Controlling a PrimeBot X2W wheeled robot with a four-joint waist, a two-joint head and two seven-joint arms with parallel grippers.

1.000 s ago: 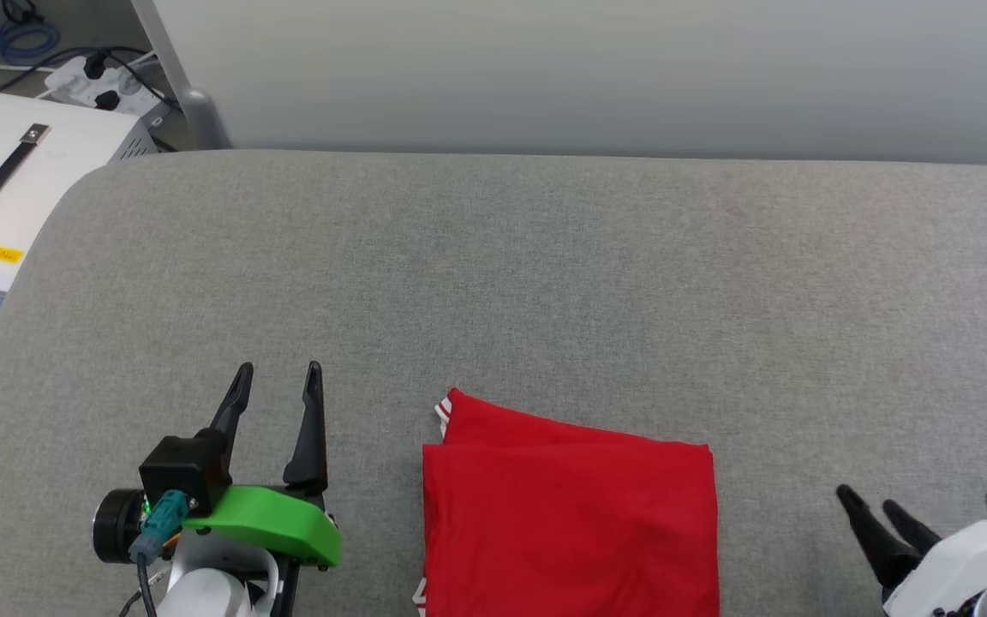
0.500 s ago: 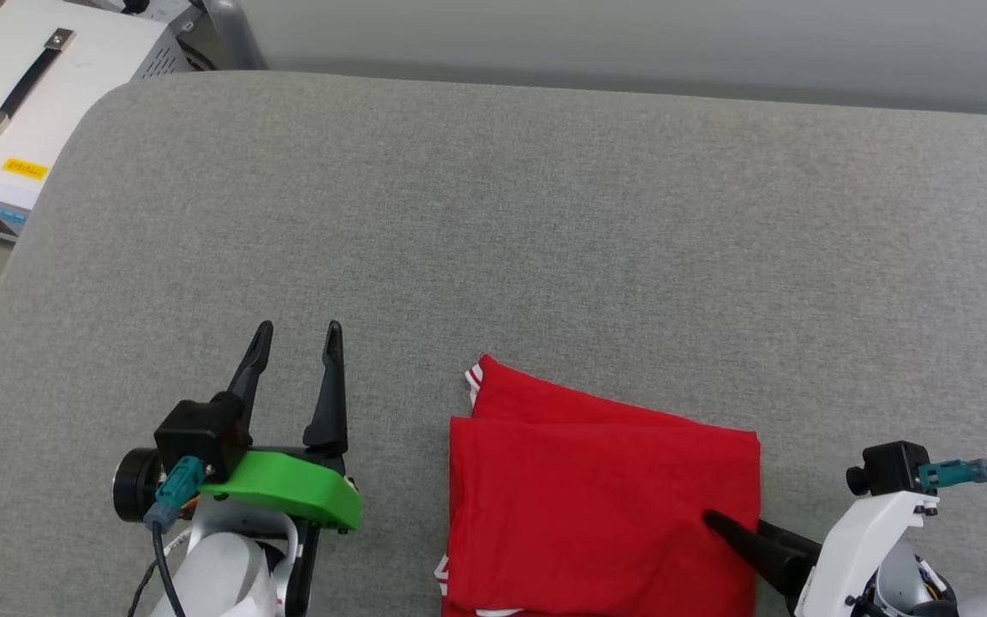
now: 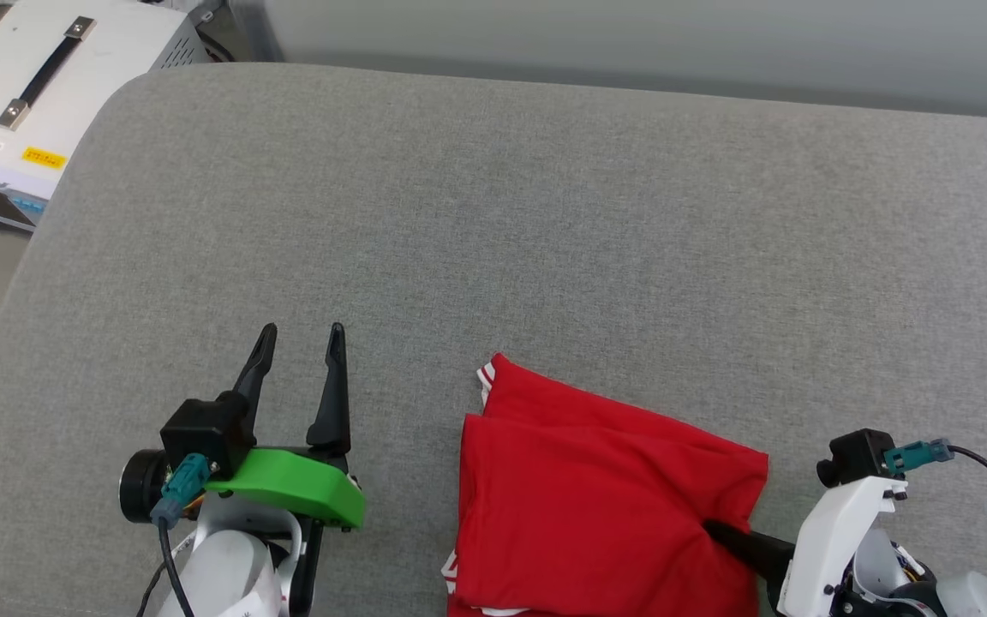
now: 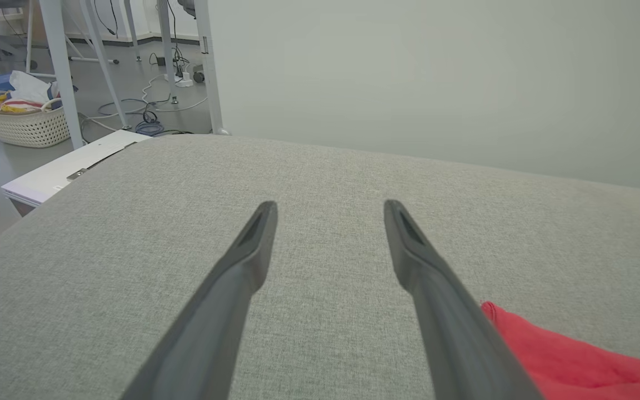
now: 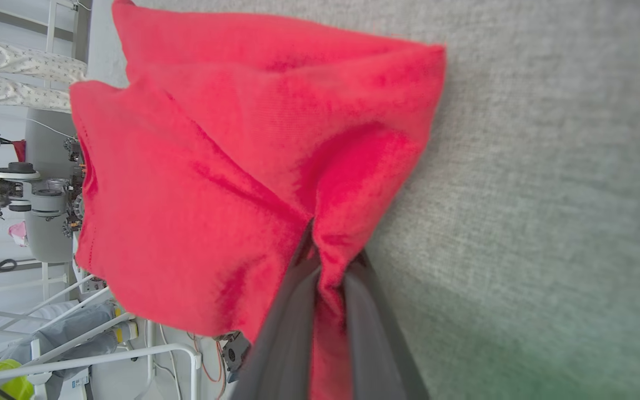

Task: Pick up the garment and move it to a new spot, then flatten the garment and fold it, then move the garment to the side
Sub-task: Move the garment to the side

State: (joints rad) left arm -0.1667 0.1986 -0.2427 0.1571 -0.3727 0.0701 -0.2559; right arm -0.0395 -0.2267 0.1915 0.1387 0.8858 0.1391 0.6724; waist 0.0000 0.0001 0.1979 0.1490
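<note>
1. Left gripper: a black two-finger unit on a green mount, at 7 o'clock in the head view. Its fingers stand apart and hold nothing. In the left wrist view the left gripper points across bare cushion.

2. Work surface: a wide grey woven-fabric cushion.

3. Garment: a red soft-fabric T-shirt with white-and-red stripe trim, folded into a compact stack.
   - It lies at 6 o'clock in the head view, and its near edge runs past the bottom of that view.
   - From the left gripper it lies at 4 o'clock, near but apart.
   - The left wrist view shows one corner of the garment at 4 o'clock.
   - The visible far edge runs from 10 o'clock to 4 o'clock. The long axis cannot be determined.

4. Right gripper: dark fingers on a white arm, at 5 o'clock in the head view.
   - In the right wrist view the right gripper is clamped on the right edge of the garment.
   - The cloth puckers into creases at the pinch.
   - The bulk of the stack extends toward 10 o'clock from the fingertips.

5. Assessment: folding appears complete, and the sideways transfer is the step in hand. The right arm is nearer and has the grasp. A single-edge pinch may let the layers slide or open.
</note>
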